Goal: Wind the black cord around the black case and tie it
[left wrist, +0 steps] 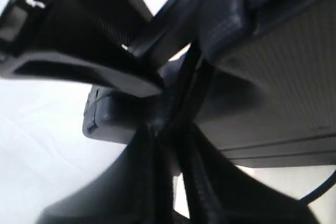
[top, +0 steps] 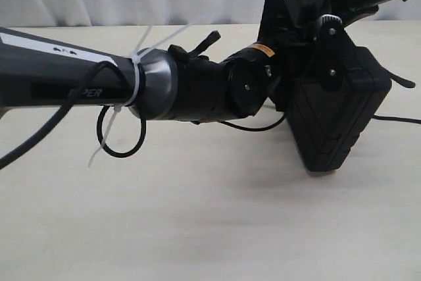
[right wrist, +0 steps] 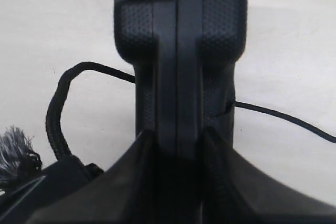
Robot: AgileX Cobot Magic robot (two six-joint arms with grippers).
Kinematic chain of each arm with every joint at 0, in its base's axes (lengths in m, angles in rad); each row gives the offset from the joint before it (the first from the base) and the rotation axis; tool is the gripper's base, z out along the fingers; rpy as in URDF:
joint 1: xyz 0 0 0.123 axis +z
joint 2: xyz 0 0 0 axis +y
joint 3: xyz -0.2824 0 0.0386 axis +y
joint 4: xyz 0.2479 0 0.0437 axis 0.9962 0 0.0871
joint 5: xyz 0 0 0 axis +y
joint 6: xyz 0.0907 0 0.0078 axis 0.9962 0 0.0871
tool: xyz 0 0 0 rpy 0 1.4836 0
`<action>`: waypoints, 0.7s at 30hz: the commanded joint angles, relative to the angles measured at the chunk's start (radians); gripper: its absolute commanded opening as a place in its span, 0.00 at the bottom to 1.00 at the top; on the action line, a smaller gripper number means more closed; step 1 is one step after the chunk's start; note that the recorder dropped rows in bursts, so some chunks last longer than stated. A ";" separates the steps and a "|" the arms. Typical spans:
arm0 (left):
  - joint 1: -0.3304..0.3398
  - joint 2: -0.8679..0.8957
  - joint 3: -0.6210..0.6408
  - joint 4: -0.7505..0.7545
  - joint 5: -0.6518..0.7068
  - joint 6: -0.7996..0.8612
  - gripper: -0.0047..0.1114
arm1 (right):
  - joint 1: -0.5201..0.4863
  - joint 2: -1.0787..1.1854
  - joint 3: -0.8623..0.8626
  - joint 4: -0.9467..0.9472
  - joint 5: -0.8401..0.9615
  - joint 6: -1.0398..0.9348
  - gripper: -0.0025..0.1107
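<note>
CASE: black case (top: 339, 113) tilted over table (top: 197, 222), clamped in right gripper (right wrist: 177, 139) | CORD: black cord (right wrist: 55, 111) trails from both sides of case, frayed end loose | ARM: left gripper (left wrist: 170, 129) hard against case, jaws unreadable | PROGRESS: wrap looks barely begun, no tie visible

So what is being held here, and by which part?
The right jaws clamp the case by one edge, one jaw on each side of the narrow raised strip there. What the left jaws pinch, if anything, cannot be told.

Exterior low, side-on — wrist views hug the case (right wrist: 178, 51).
</note>
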 commanded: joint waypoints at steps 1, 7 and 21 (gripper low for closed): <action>-0.004 -0.009 0.002 0.086 0.054 -0.033 0.04 | 0.001 0.002 0.008 0.022 0.011 -0.007 0.06; -0.004 -0.016 0.002 0.057 0.010 -0.115 0.12 | 0.001 0.002 0.008 0.022 0.011 -0.007 0.06; -0.004 -0.016 0.002 -0.345 -0.086 0.157 0.59 | 0.001 0.002 0.008 0.022 0.011 -0.007 0.06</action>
